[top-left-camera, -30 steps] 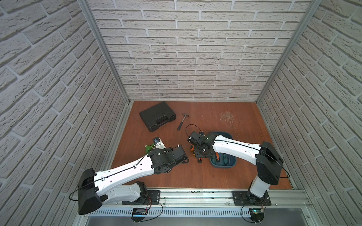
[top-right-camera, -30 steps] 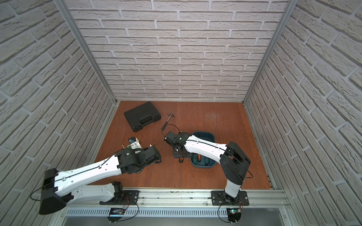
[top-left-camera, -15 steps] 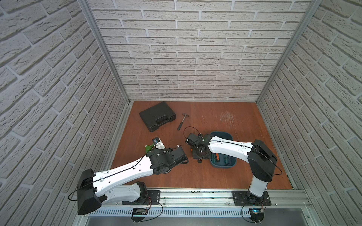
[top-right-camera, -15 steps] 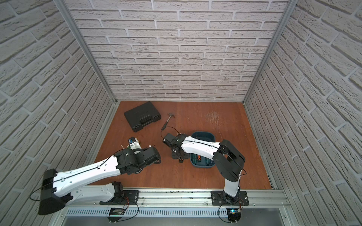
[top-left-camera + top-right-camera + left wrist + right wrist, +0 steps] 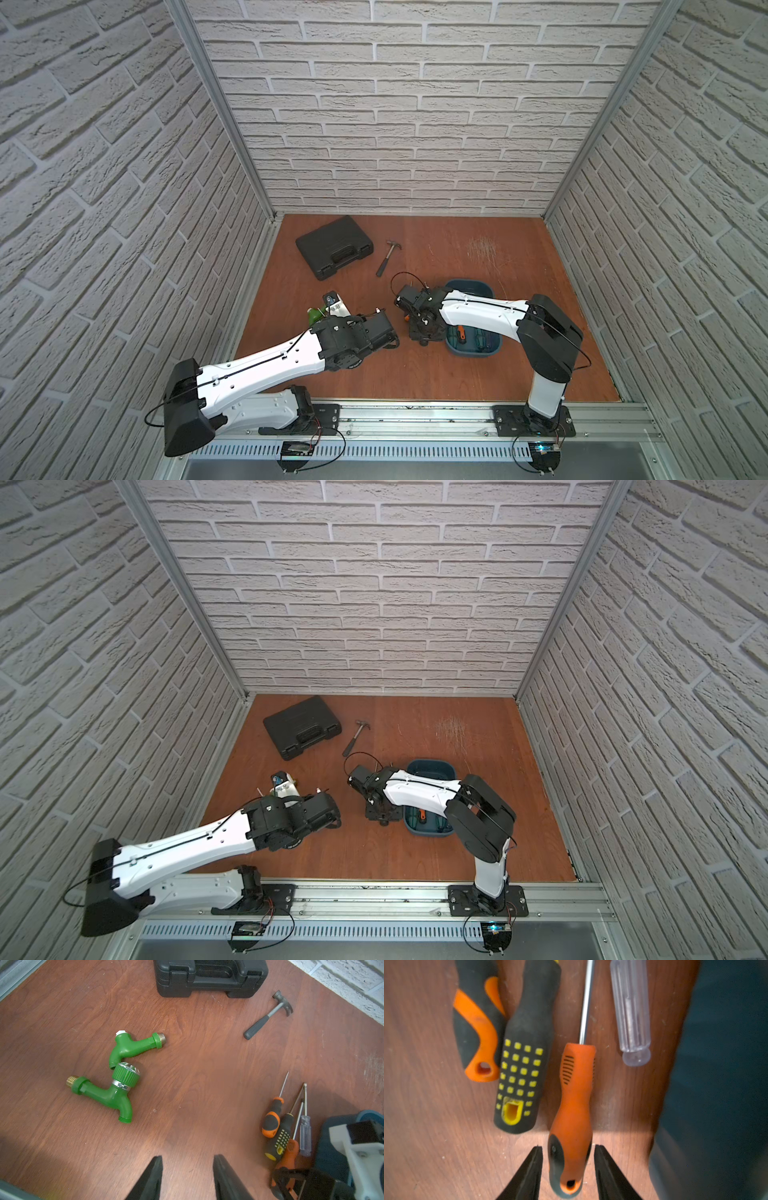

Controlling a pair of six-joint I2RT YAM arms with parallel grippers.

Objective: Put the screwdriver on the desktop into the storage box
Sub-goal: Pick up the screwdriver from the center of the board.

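Over the last second my right arm had pulled its elbow in a little and my right pincer point(image 5: 568, 1146) had sunk onto the row of screwdrivers lying on the surface point(image 5: 197, 1064) beside the box point(image 5: 726, 1064). My left arm had not stirred. I took that to mean the reaching was done and the grip itself was about to begin.

The right pincer stood partly open, one jaw on each side of the butt end of the orange screwdriver point(image 5: 575, 1095). A thin strip of wood still showed between the handle and one jaw. The other jaw was right against the handle or very nearly so, and I could not tell which. So I had it framed but not yet gripped, and it lay flat on the surface, its shaft pointing away from me.

Three more lay alongside it: the black and orange one point(image 5: 475, 1022), the black one with yellow dots point(image 5: 525, 1064) just next to my target, and the clear-handled one point(image 5: 631, 1012) on the box side. The box was just beside them and, in both top views, already had an orange-handled tool point(image 5: 460, 332) inside.

My left pincer point(image 5: 188, 1156) hung partly open over bare wood, holding nothing.
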